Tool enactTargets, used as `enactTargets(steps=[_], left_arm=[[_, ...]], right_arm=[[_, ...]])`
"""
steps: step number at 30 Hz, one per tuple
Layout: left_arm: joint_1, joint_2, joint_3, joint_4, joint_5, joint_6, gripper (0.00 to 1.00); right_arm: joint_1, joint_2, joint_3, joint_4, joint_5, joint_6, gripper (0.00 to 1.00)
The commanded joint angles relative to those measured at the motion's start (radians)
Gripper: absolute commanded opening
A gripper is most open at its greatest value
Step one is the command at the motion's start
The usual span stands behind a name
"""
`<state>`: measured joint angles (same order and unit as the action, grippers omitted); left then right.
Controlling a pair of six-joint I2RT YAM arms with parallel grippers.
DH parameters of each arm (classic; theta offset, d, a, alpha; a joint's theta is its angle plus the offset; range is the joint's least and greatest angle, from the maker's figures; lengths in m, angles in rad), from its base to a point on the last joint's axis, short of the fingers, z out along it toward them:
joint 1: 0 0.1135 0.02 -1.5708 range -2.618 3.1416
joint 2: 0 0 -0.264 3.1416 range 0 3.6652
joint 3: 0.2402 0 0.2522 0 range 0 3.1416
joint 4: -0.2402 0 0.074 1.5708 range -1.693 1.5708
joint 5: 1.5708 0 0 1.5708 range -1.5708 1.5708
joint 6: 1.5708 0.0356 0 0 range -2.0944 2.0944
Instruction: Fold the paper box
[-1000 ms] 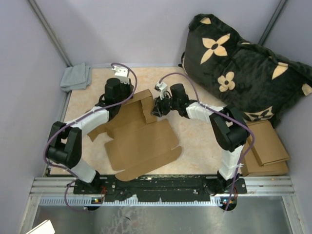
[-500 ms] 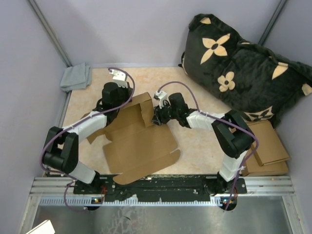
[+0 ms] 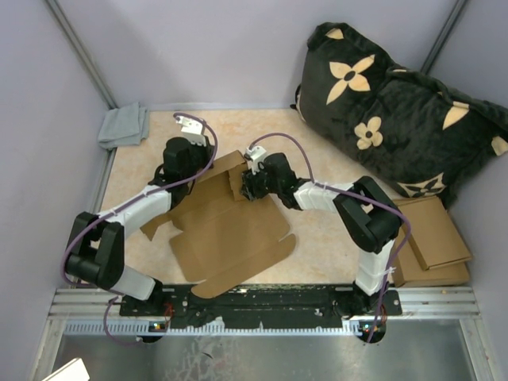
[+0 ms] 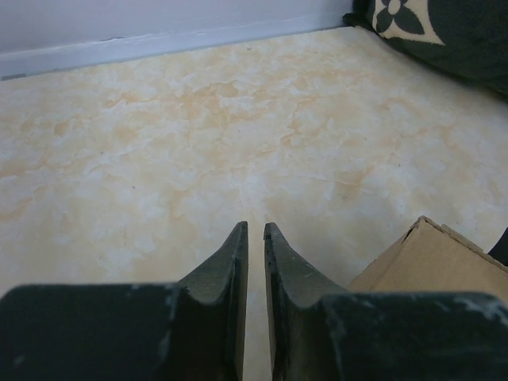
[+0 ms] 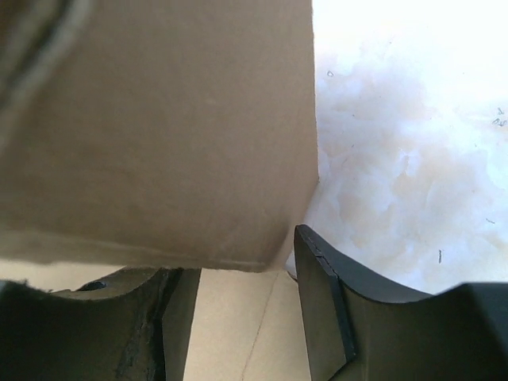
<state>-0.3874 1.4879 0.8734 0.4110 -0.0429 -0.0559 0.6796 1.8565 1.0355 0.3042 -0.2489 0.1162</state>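
The paper box (image 3: pixel 230 230) lies mostly flat on the table as a brown die-cut sheet, with its far flap (image 3: pixel 228 167) raised. My right gripper (image 3: pixel 246 187) is open at that flap's right end. In the right wrist view the raised flap (image 5: pixel 159 119) fills the space ahead of the gripper (image 5: pixel 242 254), its lower edge sits between the fingertips, and the flat sheet (image 5: pixel 238 333) lies underneath. My left gripper (image 3: pixel 190 159) is behind the flap's left side. In the left wrist view it (image 4: pixel 254 228) is shut and empty over bare table, with a cardboard corner (image 4: pixel 432 258) to its right.
A black cushion with tan flowers (image 3: pixel 389 103) fills the back right corner and also shows in the left wrist view (image 4: pixel 432 24). Stacked thicker cardboard pieces (image 3: pixel 432 238) lie at the right edge. A grey cloth (image 3: pixel 125 125) lies at the back left. Walls close the far side.
My right gripper has stayed at about the same place on the raised flap and the sheet has barely shifted. My left arm has barely moved behind the flap.
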Motion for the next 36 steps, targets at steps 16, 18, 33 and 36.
enactTargets(steps=[16,18,33,36], left_arm=[[-0.008,-0.010,-0.008,-0.055,0.035,-0.015,0.18],[-0.007,-0.014,-0.013,-0.055,0.031,-0.013,0.17],[-0.009,-0.026,-0.020,-0.054,0.029,-0.011,0.17],[-0.011,-0.028,-0.020,-0.055,0.028,-0.016,0.17]], right_arm=[[0.022,0.013,-0.029,0.216,0.068,0.015,0.40],[0.023,0.018,-0.014,0.200,0.077,0.000,0.30],[0.045,0.061,0.053,0.098,0.332,0.029,0.00],[0.065,0.057,0.054,0.071,0.459,0.066,0.00]])
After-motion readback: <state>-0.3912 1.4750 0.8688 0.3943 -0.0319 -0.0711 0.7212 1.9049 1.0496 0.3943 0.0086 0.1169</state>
